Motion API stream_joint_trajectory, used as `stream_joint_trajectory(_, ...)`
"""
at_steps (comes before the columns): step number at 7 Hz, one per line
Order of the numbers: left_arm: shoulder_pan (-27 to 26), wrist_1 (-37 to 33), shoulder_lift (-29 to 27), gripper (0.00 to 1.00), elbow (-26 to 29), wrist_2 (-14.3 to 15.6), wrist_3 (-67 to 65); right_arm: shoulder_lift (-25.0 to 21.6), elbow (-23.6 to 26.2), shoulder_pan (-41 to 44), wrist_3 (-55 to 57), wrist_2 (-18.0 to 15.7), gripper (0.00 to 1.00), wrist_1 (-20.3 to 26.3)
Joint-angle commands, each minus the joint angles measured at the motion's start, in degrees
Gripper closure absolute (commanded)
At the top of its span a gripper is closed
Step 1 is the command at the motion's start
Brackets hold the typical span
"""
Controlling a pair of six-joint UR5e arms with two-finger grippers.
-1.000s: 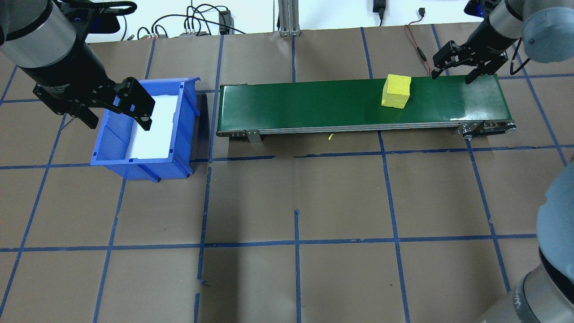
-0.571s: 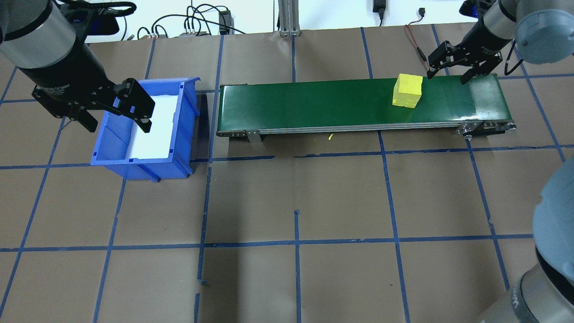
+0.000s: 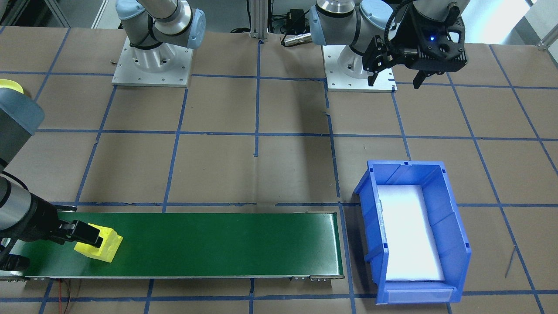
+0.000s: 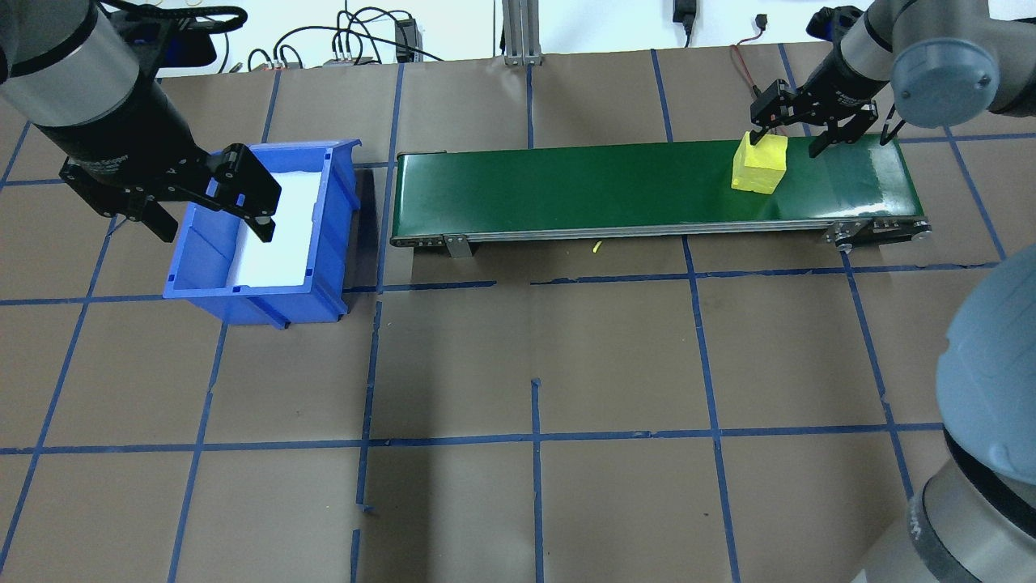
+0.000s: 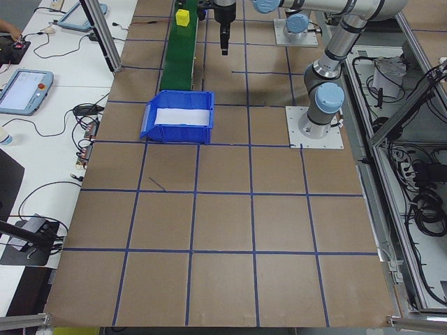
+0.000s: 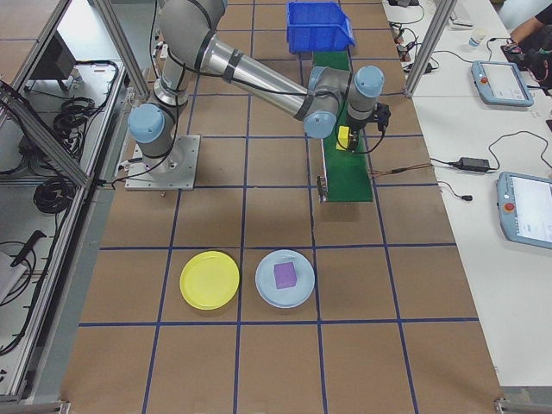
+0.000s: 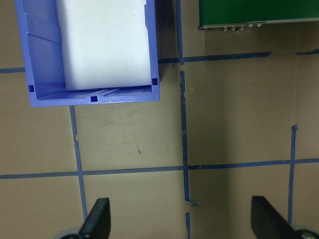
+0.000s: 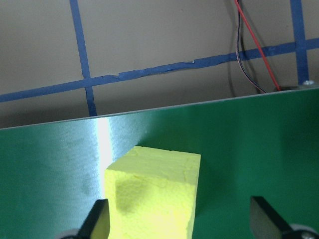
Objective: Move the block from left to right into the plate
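Observation:
The yellow foam block (image 4: 759,162) sits near the right end of the green conveyor belt (image 4: 566,182). My right gripper (image 4: 787,139) hangs open over it. In the right wrist view the block (image 8: 154,194) lies between the spread fingers, close to the left fingertip (image 8: 97,224), and is not gripped. From the front, one finger overlaps the block (image 3: 104,248). The yellow plate (image 6: 210,279) lies on the table well away from the belt, on my right side. My left gripper (image 4: 212,223) is open and empty above bare table in front of the blue bin (image 4: 267,304).
A light blue plate (image 6: 297,293) holding a purple block (image 6: 285,275) lies beside the yellow plate. The blue bin (image 3: 453,235) has a white liner and stands at the belt's left end. Cables run along the table's far edge.
The block has ridden the belt to the right. My right gripper has moved left to meet it and now straddles it. The left arm has stayed put.

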Motion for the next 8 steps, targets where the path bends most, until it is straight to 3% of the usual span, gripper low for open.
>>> stream_joint_trajectory(1, 0.0, 0.1, 0.0, 0.00, -0.1, 0.0, 0.0, 1.3, 0.0, 0.0, 0.2, 0.3, 0.00, -0.1)
stream_joint_trajectory(4, 0.1, 0.2, 0.0, 0.00, -0.1, -0.2, 0.2, 1.9, 0.1, 0.0, 0.0, -0.6, 0.03, -0.1)
stream_joint_trajectory(5, 0.2, 0.2, 0.0, 0.00, -0.1, -0.1, 0.2, 2.0, 0.1, -0.1, -0.2, -1.0, 0.15, -0.2)
stream_joint_trajectory(6, 0.1, 0.2, 0.0, 0.00, -0.1, -0.2, 0.2, 2.0, 0.1, -0.1, -0.2, -4.2, 0.30, -0.2)
stream_joint_trajectory(7, 0.3, 0.2, 0.0, 0.00, -0.1, -0.2, 0.2, 1.9, 0.1, -0.1, -0.5, -6.2, 0.57, -0.2)
stream_joint_trajectory(8, 0.2, 0.2, 0.0, 0.00, -0.1, -0.1, 0.2, 1.3, -0.1, -0.1, -0.8, -6.6, 0.69, -0.1)
